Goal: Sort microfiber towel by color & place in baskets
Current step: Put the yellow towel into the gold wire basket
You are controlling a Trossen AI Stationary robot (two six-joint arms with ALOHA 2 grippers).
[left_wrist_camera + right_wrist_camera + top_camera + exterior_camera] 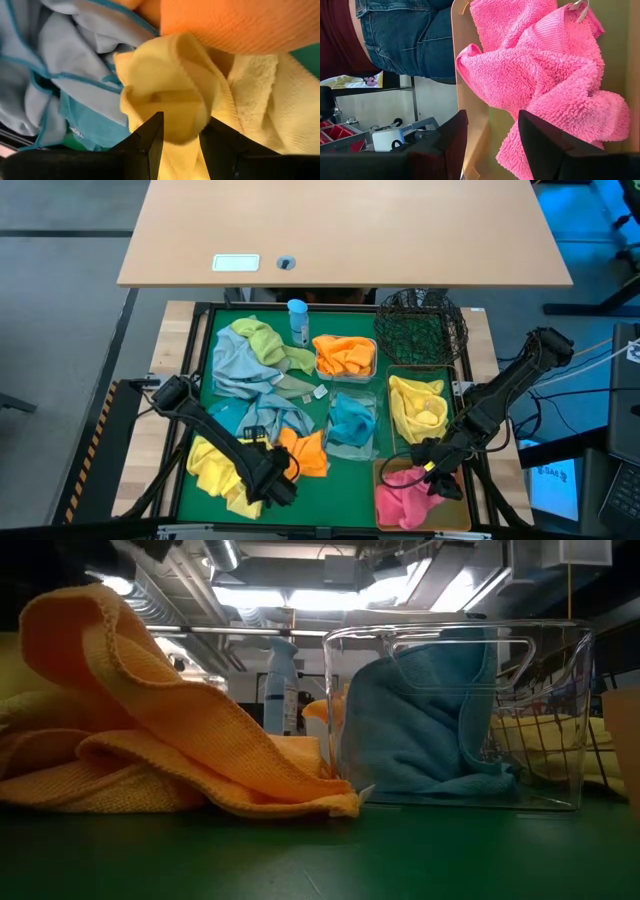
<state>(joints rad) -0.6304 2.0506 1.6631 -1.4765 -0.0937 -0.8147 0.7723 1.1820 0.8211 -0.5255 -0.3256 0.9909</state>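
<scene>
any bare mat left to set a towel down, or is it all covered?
Little. Bare green mat only along the near edge, between the orange towel, clear tub and amber tub. The left half is piled with towels; the right side is packed with baskets.

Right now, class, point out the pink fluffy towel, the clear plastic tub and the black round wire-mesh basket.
pink fluffy towel [402, 494], high view, middle of the heap.
clear plastic tub [455, 640], low view, upper front wall.
black round wire-mesh basket [400, 335], high view, left mesh wall.
</scene>
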